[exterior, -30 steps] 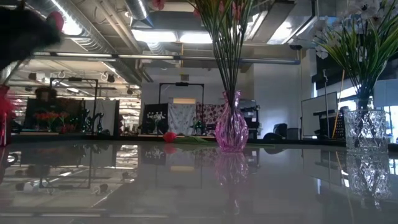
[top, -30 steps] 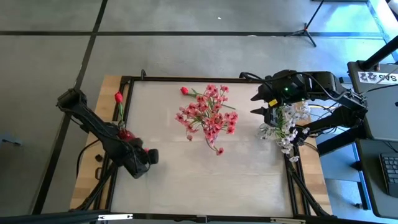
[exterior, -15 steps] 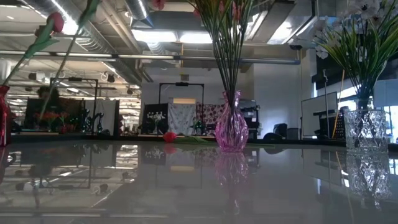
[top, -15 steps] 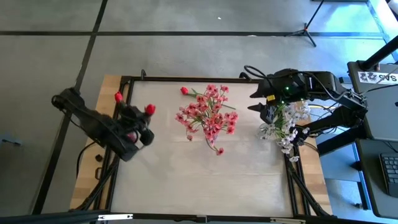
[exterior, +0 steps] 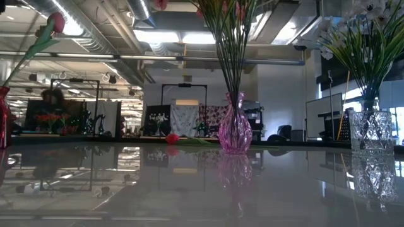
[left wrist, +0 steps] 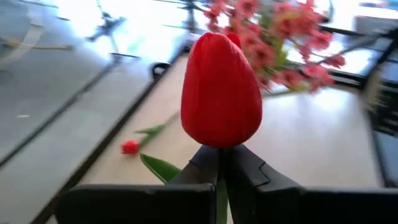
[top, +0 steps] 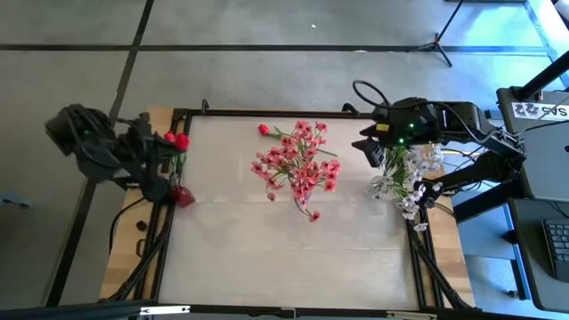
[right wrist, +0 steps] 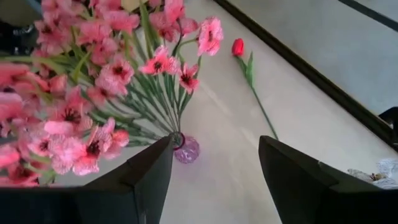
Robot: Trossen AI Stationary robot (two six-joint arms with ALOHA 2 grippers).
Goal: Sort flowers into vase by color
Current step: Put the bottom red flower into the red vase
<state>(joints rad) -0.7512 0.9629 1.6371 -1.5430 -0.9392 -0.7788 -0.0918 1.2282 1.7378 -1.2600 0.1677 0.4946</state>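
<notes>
Left claw (left wrist: 221, 163), clenched on a red bud (left wrist: 221, 90) at the tabletop's (top: 293, 240) nine o'clock edge, risks missing the red vase (top: 182, 196) if the thin stem swings.

Pink flowers (right wrist: 93, 93) in a purple vase (right wrist: 186, 150), a red bud (right wrist: 238, 47) flat beyond, open tool (right wrist: 214, 180) fingers foreground.

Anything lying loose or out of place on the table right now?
One red bud lies flat on the table at the far edge, behind the pink vase, not in any vase. The left gripper is shut on another red bud.
</notes>
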